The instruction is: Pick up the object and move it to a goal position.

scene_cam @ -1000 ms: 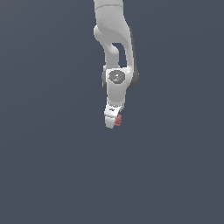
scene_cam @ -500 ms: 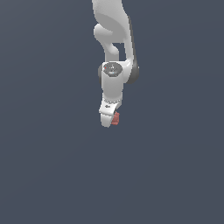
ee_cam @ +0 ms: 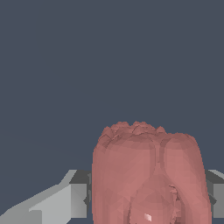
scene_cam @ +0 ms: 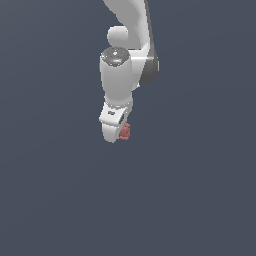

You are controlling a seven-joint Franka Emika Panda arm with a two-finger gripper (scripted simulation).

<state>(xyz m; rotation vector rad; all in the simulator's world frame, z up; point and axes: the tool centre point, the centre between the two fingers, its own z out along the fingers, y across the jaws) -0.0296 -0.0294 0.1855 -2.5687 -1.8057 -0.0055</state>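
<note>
The smooth white, rounded robot arm is built of glossy, tube-like segments with soft edges. A dark grey ring marks one joint on the exterior view's right, and a speckled grey round cap closes the end of the bulky link. At its end sits the white, blocky gripper. In the wrist view, light grey fingers carry darker grey pads.

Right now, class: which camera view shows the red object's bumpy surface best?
The wrist view: the red object fills the frame between the fingers, lumps clear. The exterior view shows only a small red patch beside the gripper.
</note>
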